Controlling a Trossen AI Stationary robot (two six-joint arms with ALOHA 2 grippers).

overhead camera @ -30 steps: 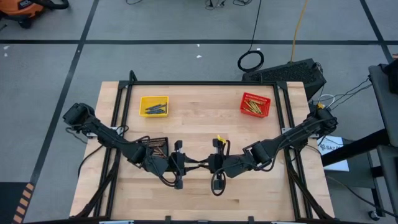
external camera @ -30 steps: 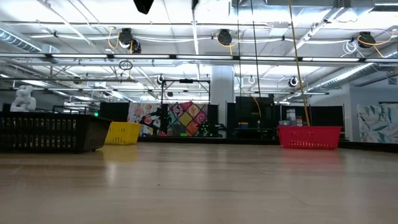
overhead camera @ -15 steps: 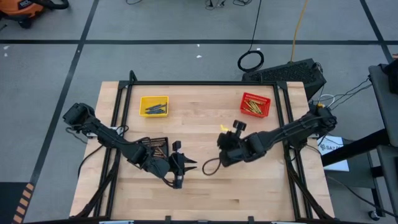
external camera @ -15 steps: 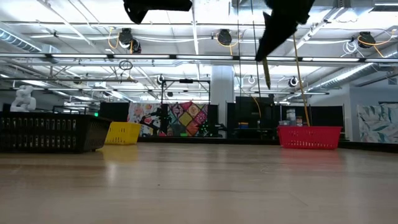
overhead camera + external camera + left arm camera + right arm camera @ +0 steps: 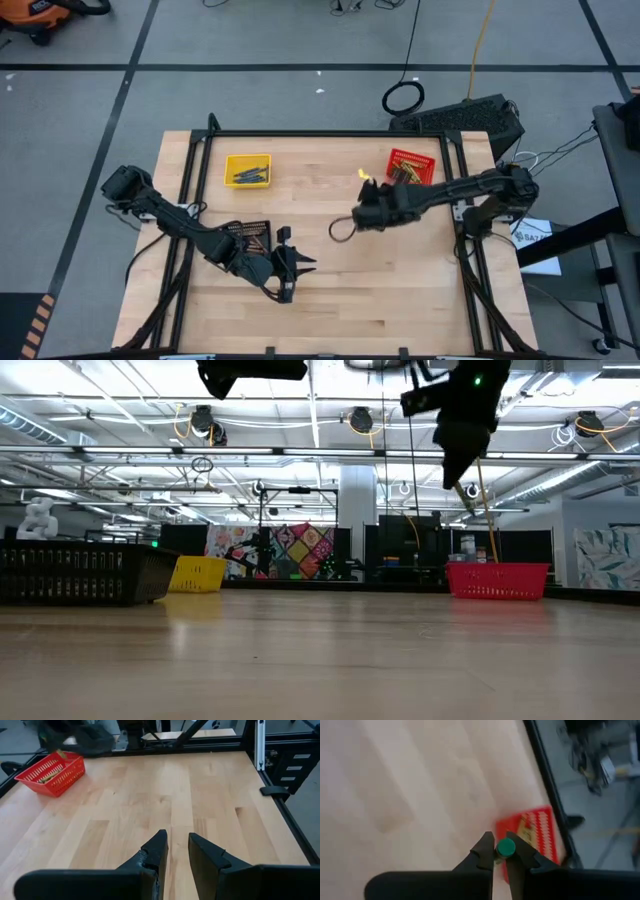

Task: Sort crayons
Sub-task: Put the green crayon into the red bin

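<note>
My right gripper (image 5: 366, 186) is high above the table, just left of the red mesh basket (image 5: 434, 166), and is shut on a yellow-green crayon (image 5: 362, 175). Its wrist view shows the crayon's green end (image 5: 506, 848) between the fingers, with the red basket (image 5: 540, 827) below and beyond. Several crayons lie in that basket. My left gripper (image 5: 300, 263) is open and empty over the table's middle, near the front; its fingers (image 5: 155, 851) stand apart over bare wood. The yellow basket (image 5: 247, 169) holds dark blue-purple crayons. My right gripper pinches the yellow-green crayon between its two fingers (image 5: 487, 849). The wrist view looks along the crayon onto its round green end (image 5: 506, 848). The crayon is lifted clear of the table, and one end (image 5: 362, 175) sticks out past the fingers toward the far edge.
A black mesh basket (image 5: 250, 235) stands beside my left arm at the left. The yellow basket stands far left, the red one far right (image 5: 497, 580). A black frame rail (image 5: 330, 134) runs around the table. Bare wood lies between the baskets.
My right gripper has left the table's middle, where it stood close to my left gripper, and has come down and gone toward the far right, up to the red basket, carrying the crayon clear of the table. My left gripper has stayed about where it was.
</note>
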